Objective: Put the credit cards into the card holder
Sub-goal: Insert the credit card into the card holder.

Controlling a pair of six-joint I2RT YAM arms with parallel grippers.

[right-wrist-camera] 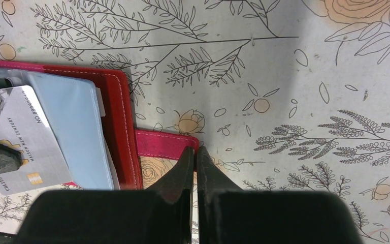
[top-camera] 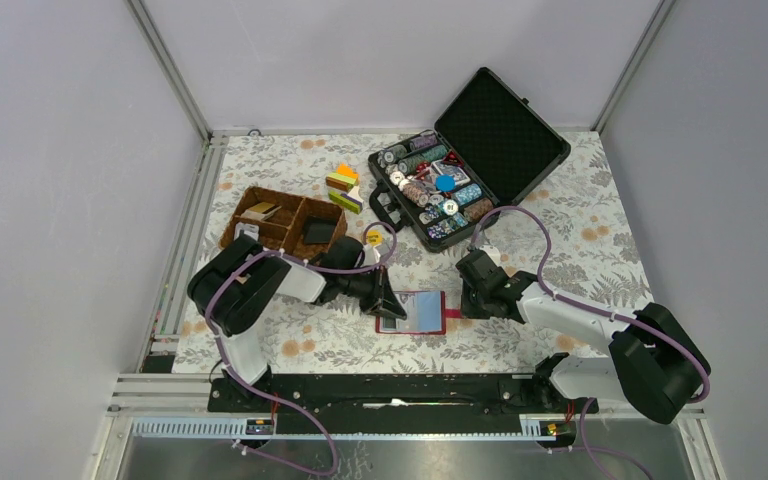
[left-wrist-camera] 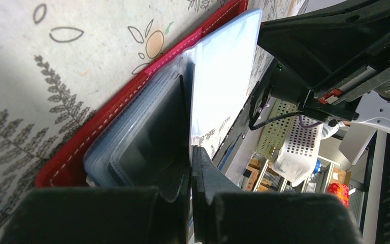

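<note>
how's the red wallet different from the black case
The wallet is red and small; the case is black and larger. The wallet's covers lie flat; the case's lid stands propped up. The wallet shows light blue pockets; the case holds poker chips. Both are open.

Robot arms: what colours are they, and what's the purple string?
The left arm and right arm have smooth white shells with chunky black round joints. The purple string is a cable looping along each arm. The left gripper and right gripper are black, with two tapered fingers.
</note>
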